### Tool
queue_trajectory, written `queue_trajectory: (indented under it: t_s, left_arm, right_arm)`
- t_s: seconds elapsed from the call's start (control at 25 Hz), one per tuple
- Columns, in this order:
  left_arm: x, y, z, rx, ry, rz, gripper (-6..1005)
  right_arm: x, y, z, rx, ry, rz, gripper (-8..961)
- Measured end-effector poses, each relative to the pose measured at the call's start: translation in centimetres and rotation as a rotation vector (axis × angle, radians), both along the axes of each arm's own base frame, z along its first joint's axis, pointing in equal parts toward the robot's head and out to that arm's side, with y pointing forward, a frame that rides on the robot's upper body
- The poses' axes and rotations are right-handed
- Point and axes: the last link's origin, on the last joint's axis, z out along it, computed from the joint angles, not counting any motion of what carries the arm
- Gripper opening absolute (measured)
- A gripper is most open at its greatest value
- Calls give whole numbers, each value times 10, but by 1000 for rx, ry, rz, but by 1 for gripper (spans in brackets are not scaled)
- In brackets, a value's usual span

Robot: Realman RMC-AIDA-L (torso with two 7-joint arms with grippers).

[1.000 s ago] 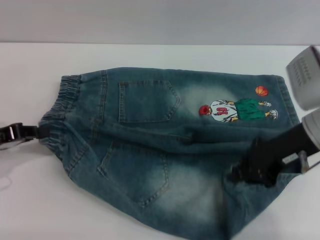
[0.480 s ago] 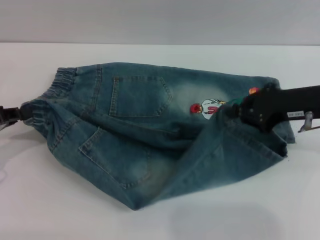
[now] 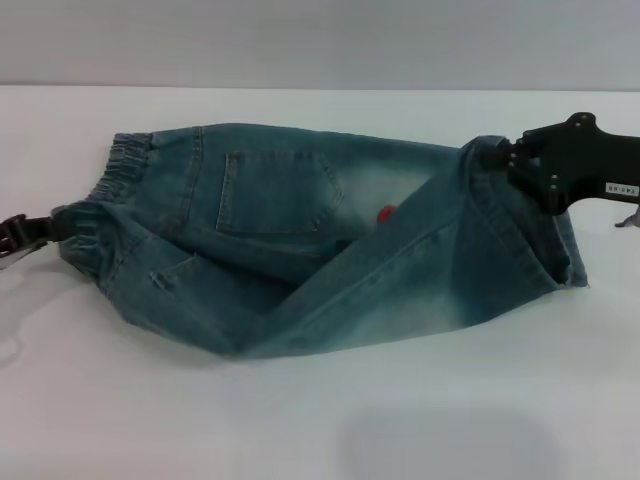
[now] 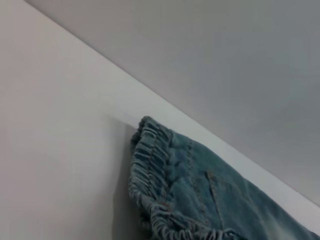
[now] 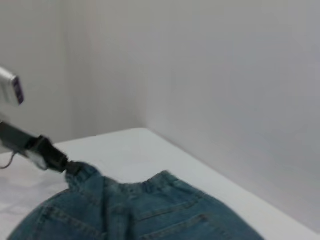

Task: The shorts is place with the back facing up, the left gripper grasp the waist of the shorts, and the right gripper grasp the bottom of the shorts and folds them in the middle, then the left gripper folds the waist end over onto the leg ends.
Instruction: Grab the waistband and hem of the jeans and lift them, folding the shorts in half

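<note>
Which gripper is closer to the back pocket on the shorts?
Left. The left gripper holds the waistband, a short way from the back pocket; the right gripper holds the leg end, farther away.

I see open bench point(image 3: 300, 420) all along the near side and behind the shorts point(image 3: 330, 240), while my left hand point(image 3: 45, 232) and right hand point(image 3: 495, 160) block the shorts' two ends.
</note>
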Motion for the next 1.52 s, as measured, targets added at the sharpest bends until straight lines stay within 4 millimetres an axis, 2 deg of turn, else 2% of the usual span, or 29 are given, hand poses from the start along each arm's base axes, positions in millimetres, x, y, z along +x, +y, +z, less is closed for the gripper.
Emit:
queue_trajectory:
  t_s: [0.2,0.64,0.84,1.12,1.52]
  left_arm:
    - [3,7,-13,34,13,7,52]
    - [10,23,-11,165,-39,0,52]
    - [13,25,-4,214,-66,-21,52]
    - [18,29,3,270,-75,-56,52]
    - [29,40,0,304,-85,-97,53]
  right_arm:
    - [18,9,-2,88,-3,-76,-2]
    - [47,16,2,254,39,-185,-2]
    - [50,11,8,304,100,-178,-2]
    - [55,8,7,311,100,-192,-1]
    - [62,6,13,357,131,-221,-2]
